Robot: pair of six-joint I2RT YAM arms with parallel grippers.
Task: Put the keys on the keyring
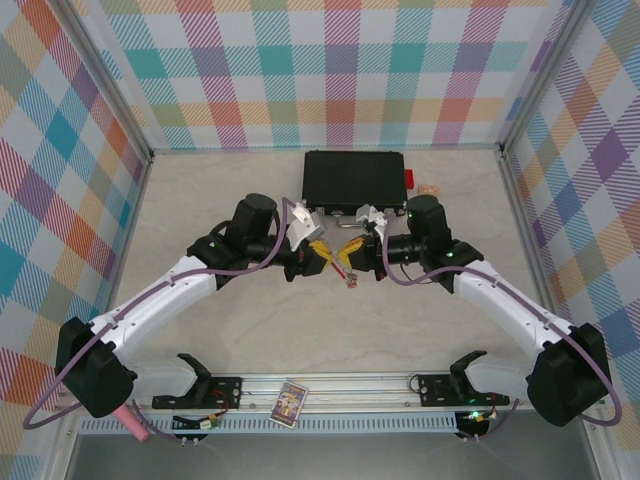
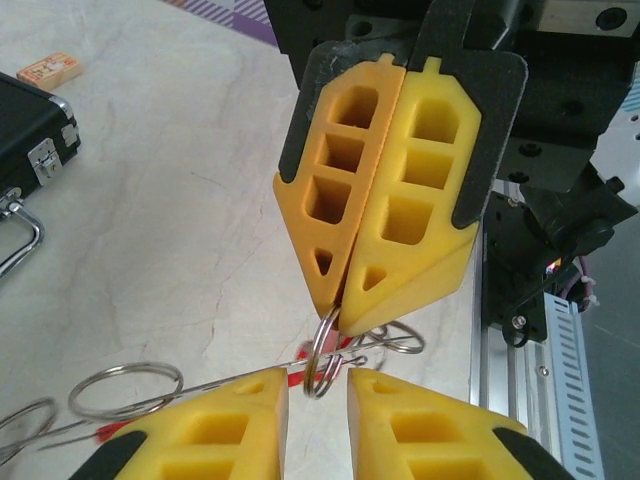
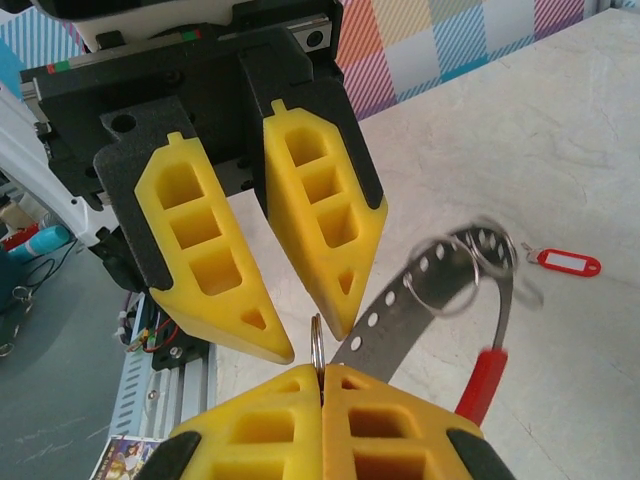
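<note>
**Two hands meeting tip to tip above the tabletop (image 1: 250, 340), in front of a black case (image 1: 355, 178).** The right hand (image 3: 322, 372) was clenched on a small split ring (image 3: 316, 345), which stood upright out of its fingertips. The left hand (image 3: 310, 338) faced it, released, with its fingers apart and their tips on either side of that ring. The keyring (image 3: 482, 380), a metal band with a red sleeve, sat just beside the right hand and carried further blurred rings (image 3: 460, 268). One red key (image 3: 568, 263) tag lay on the tabletop, well apart.
</note>
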